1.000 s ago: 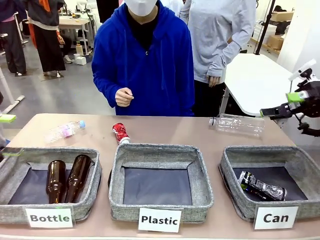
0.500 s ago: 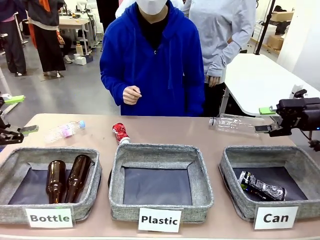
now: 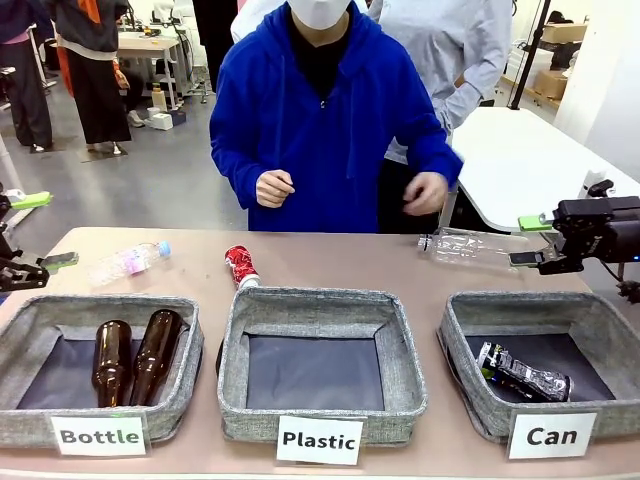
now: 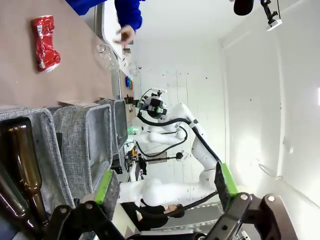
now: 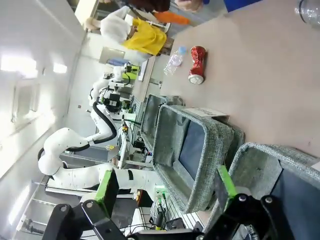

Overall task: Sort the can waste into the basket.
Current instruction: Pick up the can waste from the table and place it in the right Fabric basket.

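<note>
The robot's right hand (image 3: 530, 240) hung released, jaws wide apart and holding nothing, out at the right end of the worktop (image 3: 400, 268). Its green-padded fingertips pointed inward, well above the table and clear of a plastic bottle (image 3: 475, 248) lying on its side. They were not touching it. Right below and in front of that hand sat the basket (image 3: 530, 298) with the white "Can" card, the rightmost of three along the near edge. A crumpled dark can (image 3: 525, 377) lay on its dark lining.

The left hand (image 3: 45, 232) was likewise released and empty, hovering at the far left end, above the corner of the "Bottle" basket (image 3: 100, 303). Two brown glass bottles (image 3: 135, 355) lay side by side in that one. Near the left hand a small clear bottle with a pink label (image 3: 128, 262) lay on the bare surface.

Between the two end baskets stood the "Plastic" basket (image 3: 320, 296). Just behind its far left corner lay a crushed red can (image 3: 240, 266), well apart from both robot hands and from the "Can" basket.

Across the worktop stood a person in a blue hoodie (image 3: 330, 130). One of the person's hands (image 3: 272, 187) was curled at the waist and the other (image 3: 425, 192) was raised above the far edge.
</note>
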Robot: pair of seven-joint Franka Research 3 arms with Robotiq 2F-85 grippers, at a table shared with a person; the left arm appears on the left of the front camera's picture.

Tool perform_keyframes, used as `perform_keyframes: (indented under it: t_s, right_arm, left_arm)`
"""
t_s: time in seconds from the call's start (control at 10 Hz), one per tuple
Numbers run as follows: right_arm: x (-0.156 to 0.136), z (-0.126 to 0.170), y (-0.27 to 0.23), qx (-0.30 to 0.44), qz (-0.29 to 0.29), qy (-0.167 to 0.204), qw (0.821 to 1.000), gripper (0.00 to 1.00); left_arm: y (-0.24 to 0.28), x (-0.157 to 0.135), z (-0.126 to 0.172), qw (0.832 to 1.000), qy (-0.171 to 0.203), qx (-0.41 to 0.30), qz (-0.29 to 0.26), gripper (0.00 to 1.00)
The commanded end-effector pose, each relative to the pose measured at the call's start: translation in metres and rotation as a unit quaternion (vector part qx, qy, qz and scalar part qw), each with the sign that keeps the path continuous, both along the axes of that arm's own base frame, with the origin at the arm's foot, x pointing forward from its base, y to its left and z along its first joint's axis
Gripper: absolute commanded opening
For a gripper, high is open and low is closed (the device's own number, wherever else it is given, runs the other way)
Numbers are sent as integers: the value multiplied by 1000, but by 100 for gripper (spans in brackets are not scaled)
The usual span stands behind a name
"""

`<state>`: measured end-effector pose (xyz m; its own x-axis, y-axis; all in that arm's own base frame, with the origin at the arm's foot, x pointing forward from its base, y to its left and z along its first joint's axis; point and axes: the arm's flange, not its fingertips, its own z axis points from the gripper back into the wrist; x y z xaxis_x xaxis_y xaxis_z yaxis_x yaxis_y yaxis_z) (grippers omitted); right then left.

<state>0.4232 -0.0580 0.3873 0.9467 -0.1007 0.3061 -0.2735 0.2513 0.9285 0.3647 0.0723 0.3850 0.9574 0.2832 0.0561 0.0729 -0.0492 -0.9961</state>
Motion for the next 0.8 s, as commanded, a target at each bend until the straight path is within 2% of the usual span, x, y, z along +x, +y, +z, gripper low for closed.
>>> perform_keyframes:
  t_s: [0.0, 0.5, 0.6, 0.7]
  right_arm:
    - [4, 4, -2, 4, -6, -5, 1000, 100]
    - [4, 4, -2, 4, -6, -5, 1000, 100]
    - [4, 4, -2, 4, -6, -5, 1000, 100]
    - [4, 4, -2, 4, -6, -5, 1000, 100]
  left_arm:
    - [0, -3, 4, 1000, -4, 2, -7, 100]
    - [0, -3, 4, 1000, -4, 2, -7, 100]
    - [0, 0, 0, 1000, 0, 0, 0, 100]
    - [-5, 15, 8, 999, 19, 31, -20, 100]
